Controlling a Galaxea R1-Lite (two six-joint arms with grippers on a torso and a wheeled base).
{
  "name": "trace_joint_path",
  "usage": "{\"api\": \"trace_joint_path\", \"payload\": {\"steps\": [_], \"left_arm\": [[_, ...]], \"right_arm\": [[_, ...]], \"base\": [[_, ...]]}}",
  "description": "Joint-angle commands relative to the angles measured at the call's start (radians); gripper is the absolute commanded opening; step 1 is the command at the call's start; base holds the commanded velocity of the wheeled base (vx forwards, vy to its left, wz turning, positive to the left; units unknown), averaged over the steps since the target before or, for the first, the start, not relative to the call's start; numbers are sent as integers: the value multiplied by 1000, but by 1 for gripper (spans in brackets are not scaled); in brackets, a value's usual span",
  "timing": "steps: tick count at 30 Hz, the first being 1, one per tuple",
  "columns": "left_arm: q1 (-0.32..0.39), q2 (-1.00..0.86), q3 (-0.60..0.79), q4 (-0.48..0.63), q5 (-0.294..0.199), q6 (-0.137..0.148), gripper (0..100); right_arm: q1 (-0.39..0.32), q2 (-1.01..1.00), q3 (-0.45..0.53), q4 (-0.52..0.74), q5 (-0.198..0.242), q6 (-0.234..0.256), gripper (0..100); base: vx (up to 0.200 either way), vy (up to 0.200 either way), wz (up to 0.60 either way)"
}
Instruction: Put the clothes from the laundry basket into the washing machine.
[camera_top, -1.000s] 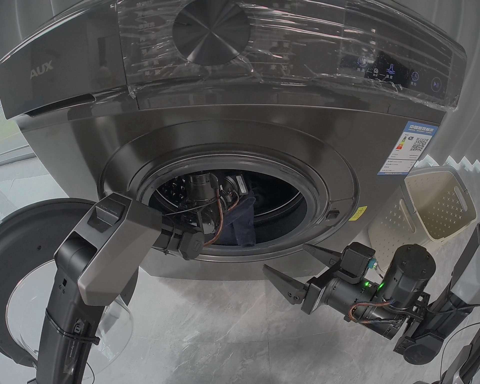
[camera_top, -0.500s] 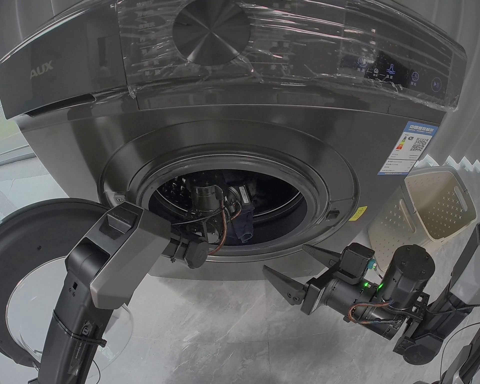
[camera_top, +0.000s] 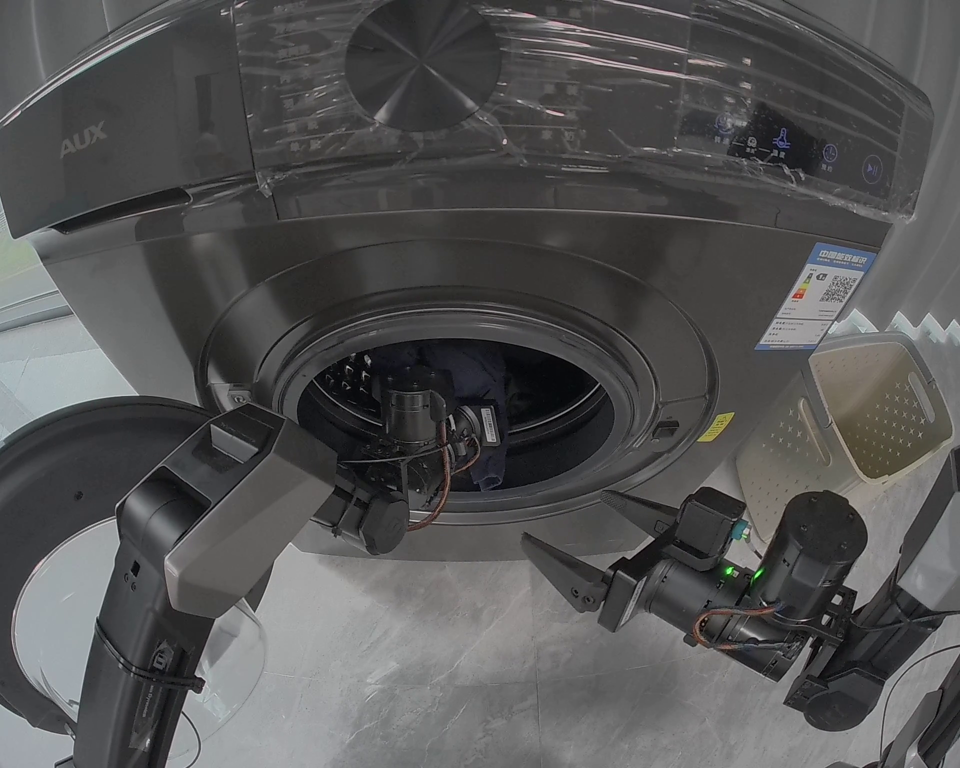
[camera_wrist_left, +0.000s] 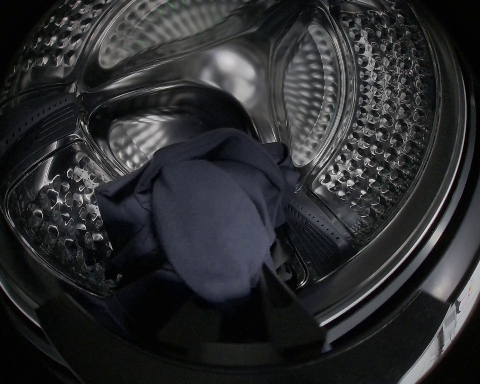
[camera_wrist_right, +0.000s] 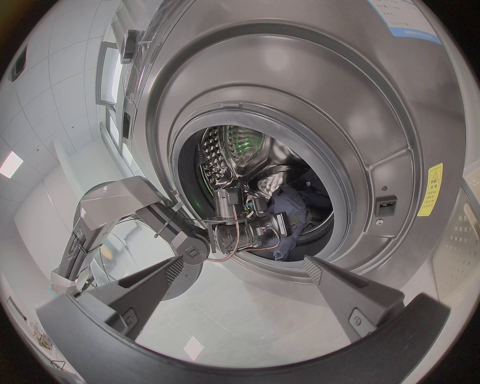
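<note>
Navy cloth (camera_wrist_left: 210, 220) bunched in drum (camera_wrist_left: 380, 125) at left gripper (camera_top: 462, 405), grasp indiscernible; right gripper (camera_top: 565, 518) before washer (camera_top: 500, 250), fingers spread, empty.

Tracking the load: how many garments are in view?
1: a dark navy garment, bunched in the washing machine drum near its opening. More could be folded under it. The laundry basket beside the machine shows none, but its bottom is hidden.

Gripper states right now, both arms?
Left gripper: nearly closed, at the dark garment in the drum.
Right gripper: open, holding nothing.
</note>
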Motion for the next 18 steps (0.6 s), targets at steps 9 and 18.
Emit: {"api": "trace_joint_path", "payload": {"steps": [9,18], "left_arm": [[23,69,-255,-5,29,-29,0],[32,161,-411,-16,47,-29,0]], "right_arm": [[1,0,-10,-2,0,0,100],[1,-1,-10,-2,0,0,100]], "base": [[0,0,0],[0,0,0]]}}
